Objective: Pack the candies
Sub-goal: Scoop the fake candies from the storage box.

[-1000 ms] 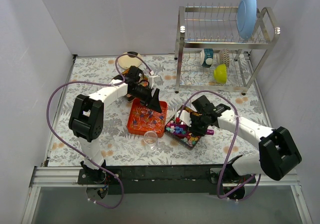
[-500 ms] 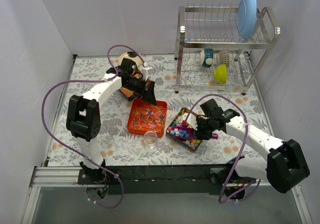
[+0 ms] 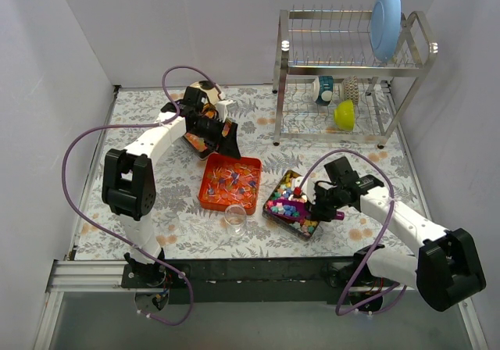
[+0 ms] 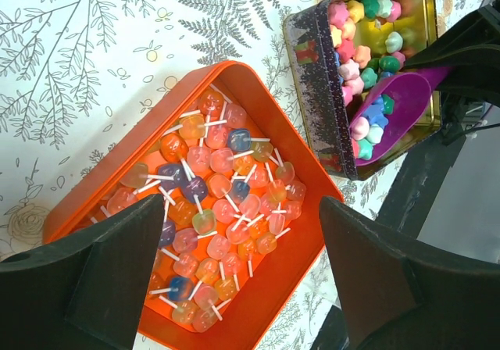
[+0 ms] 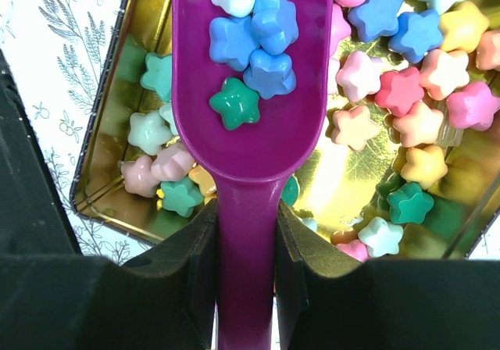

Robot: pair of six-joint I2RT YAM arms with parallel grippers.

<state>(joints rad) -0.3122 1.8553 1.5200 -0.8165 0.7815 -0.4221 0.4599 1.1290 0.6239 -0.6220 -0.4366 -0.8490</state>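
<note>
Right pincer point(image 5: 246, 241): closed tight on the handle of the purple scoop point(image 5: 250, 69), one finger on each side. The handle's lower end runs off the bottom of the wrist view. In the top view the pincer point(image 3: 319, 201) covers the middle of the handle.

Scoop bowl hangs over the gold tin point(image 5: 117, 92). It carries three blue star-shaped candies point(image 5: 254, 45), one green, and two pale ones cut off by the top edge. More stars, pink, yellow, teal and blue, lie loose on the tin floor. Some sit under the scoop and cannot be counted.

Left pincer point(image 4: 241, 205): wide open, holding nothing. In the top view it point(image 3: 224, 135) hangs over the far edge of the orange tray point(image 3: 205, 186). The tray holds candies on sticks point(image 4: 211, 209), orange, pink and blue, piled together; its near corner is hidden behind the left finger point(image 4: 101, 280).

The tin stands just right of the tray on the tabletop point(image 3: 156, 209), the two apart. A clear cup point(image 3: 235, 216) stands by the tray's near edge; contents cannot be made out.

A round pale object point(image 3: 205, 90) behind the left arm is mostly hidden; cannot identify it.
</note>
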